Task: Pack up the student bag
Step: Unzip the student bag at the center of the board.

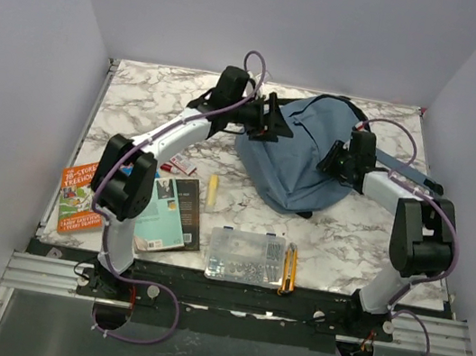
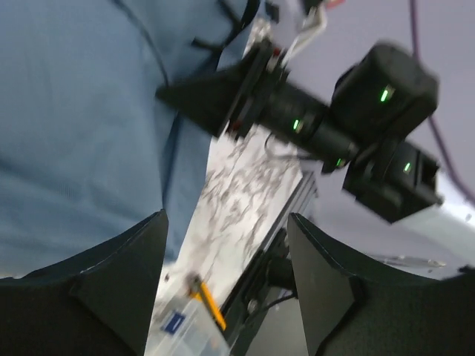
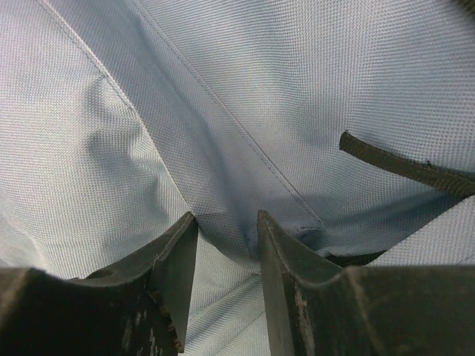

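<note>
At rear centre: student bag (image 1: 299,165), dusty blue-grey, rounded, slumped.

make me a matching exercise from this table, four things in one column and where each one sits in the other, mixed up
Things:
1. backpack
2. orange book
3. clear parts box
4. yellow tube

Places:
A. near edge, middle
B. far side, right of centre
C. left edge, near corner
D. centre, just left of the backpack

Pairs: 1-B, 2-C, 3-A, 4-D
</note>
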Controlling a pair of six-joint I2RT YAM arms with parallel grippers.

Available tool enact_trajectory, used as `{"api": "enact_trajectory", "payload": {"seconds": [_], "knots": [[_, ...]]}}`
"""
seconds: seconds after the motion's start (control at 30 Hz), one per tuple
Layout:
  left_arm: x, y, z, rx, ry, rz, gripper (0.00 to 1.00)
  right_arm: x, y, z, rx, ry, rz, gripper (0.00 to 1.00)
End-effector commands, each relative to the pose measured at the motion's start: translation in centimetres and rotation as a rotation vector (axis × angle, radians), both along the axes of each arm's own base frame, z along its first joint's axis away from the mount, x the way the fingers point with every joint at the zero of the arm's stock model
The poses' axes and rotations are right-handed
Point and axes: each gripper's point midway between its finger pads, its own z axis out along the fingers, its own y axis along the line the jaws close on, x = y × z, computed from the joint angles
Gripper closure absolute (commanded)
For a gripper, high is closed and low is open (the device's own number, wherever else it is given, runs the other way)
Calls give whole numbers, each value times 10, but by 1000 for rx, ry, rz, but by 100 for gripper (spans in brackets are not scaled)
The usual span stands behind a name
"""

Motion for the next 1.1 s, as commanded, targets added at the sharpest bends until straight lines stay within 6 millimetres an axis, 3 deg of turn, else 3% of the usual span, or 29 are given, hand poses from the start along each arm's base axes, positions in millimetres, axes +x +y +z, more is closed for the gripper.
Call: {"api": "enact_trajectory", "payload": {"seconds": [0.0, 0.1, 0.2, 0.33, 0.47, 0.53, 0.63, 0.7, 0.77, 1.07], "knots": [[38, -35, 40, -164, 17, -6, 33, -18, -10, 1, -58, 29, -21, 57], [57, -48, 22, -178, 63, -14, 36, -10, -9, 25, -42, 4, -39, 48], [67, -46, -3, -166, 126, 2, 43, 2, -2, 57, 24, -36, -78, 39], [69, -36, -31, -125, 150, 24, 47, 23, 17, 93, 188, -95, -111, 37], [81, -22, -67, -76, 228, 64, 60, 42, 45, 107, 392, -98, -109, 40], [85, -17, -86, 3, 260, 91, 68, 50, 59, 102, 486, -57, -113, 42], [87, -10, -107, 100, 261, 109, 70, 66, 79, 108, 648, -32, -114, 50], [88, -4, -121, 146, 278, 136, 72, 71, 93, 103, 790, 17, -132, 59], [87, -1, -130, 175, 298, 151, 77, 75, 102, 90, 857, 75, -145, 62], [82, 2, -128, 233, 328, 165, 85, 83, 105, 42, 877, 210, -291, 62]]}}
